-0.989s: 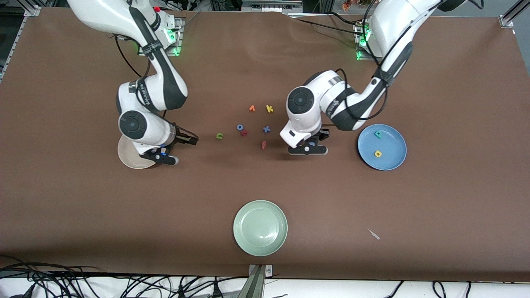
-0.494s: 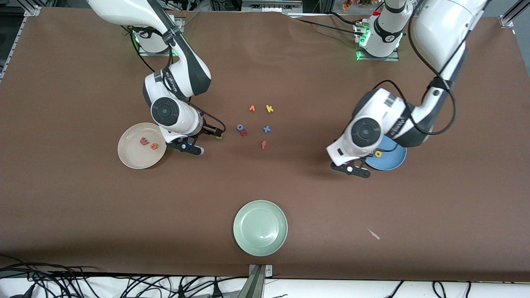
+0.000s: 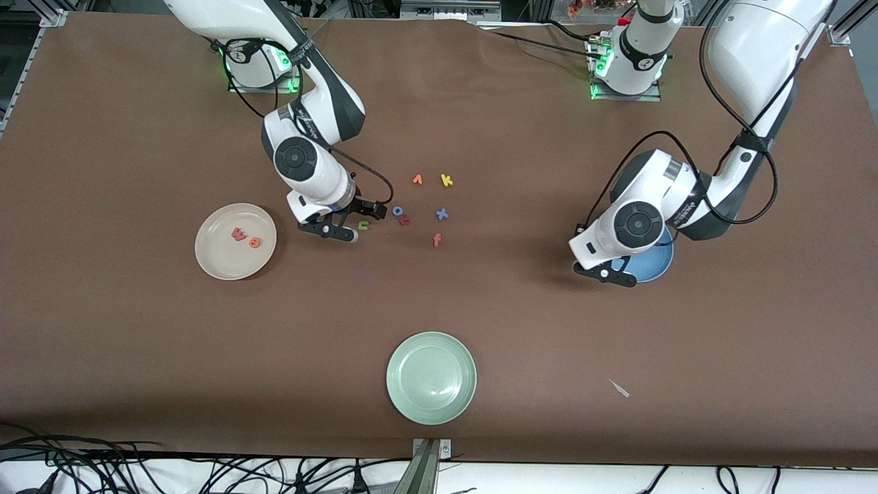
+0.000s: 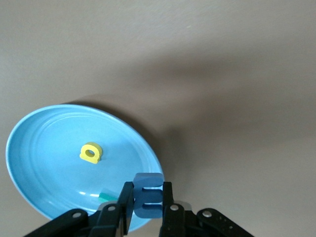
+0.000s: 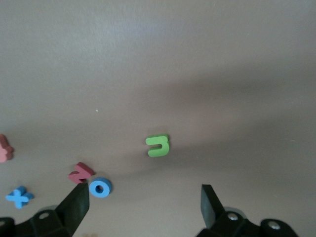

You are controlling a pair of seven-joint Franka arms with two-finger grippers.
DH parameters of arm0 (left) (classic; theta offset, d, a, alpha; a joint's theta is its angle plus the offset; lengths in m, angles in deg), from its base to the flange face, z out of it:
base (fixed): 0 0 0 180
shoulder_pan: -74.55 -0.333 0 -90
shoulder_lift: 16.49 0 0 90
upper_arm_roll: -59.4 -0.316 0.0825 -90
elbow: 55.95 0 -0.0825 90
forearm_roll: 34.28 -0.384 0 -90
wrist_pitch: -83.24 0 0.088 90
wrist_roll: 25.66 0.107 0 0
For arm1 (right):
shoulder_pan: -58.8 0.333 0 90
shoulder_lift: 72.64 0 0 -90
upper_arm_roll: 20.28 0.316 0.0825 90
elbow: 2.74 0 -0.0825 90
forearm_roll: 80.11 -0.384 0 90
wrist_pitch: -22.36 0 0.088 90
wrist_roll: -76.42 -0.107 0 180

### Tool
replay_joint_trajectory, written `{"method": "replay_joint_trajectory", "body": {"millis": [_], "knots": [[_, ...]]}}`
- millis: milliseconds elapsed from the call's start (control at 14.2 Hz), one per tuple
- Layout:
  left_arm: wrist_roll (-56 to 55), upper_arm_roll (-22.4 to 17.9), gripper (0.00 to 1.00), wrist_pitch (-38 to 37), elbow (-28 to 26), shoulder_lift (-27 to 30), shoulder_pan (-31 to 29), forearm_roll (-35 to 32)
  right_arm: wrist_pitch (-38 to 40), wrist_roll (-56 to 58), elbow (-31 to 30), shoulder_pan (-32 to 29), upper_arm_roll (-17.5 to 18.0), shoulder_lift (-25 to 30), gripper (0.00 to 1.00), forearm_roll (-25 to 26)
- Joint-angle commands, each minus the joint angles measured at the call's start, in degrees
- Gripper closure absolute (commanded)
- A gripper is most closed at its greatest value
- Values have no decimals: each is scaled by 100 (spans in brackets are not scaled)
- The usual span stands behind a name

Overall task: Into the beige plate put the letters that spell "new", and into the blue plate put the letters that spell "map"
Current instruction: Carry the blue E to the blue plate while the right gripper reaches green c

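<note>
Two grippers are mine. My left gripper (image 4: 147, 210) is pinching the blue m (image 4: 147, 194) between its fingers, and it hangs over the rim of the blue plate (image 4: 39, 143). In that plate, under and just beside this gripper, lie the yellow a (image 4: 91, 152) and the teal p (image 4: 109, 196), which is half hidden by my finger.

My right gripper (image 5: 145, 202) has its fingers spread wide and holds nothing. It hangs low over the table, with the green n (image 5: 158, 145) lying flat on the brown cloth just in front of the gap between the fingers. Beside one finger lie the blue o (image 5: 100, 187) and a red letter (image 5: 80, 173); a blue x (image 5: 19, 196) is a bit more away.

Toward the right arm's end of the table from this gripper is the beige plate (image 3: 209, 261), with the pinkish-red w (image 3: 239, 234) and the orange e (image 3: 254, 241) inside it.
</note>
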Motion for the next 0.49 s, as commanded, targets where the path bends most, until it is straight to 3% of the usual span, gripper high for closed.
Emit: {"method": "replay_joint_trajectory", "body": {"millis": [0, 283, 353, 424], "knots": [[340, 85, 100, 583, -609, 239, -461, 41, -658, 258, -614, 26, 32, 202, 0, 67], [481, 85, 100, 620, -776, 204, -682, 41, -1047, 506, -870, 26, 32, 62, 0, 67], [481, 85, 84, 619, -829, 195, -700, 41, -1134, 506, -835, 35, 32, -8, 1, 67], [473, 85, 34, 619, -830, 195, -717, 49, -1283, 506, -826, 44, 32, -96, 1, 67]]}}
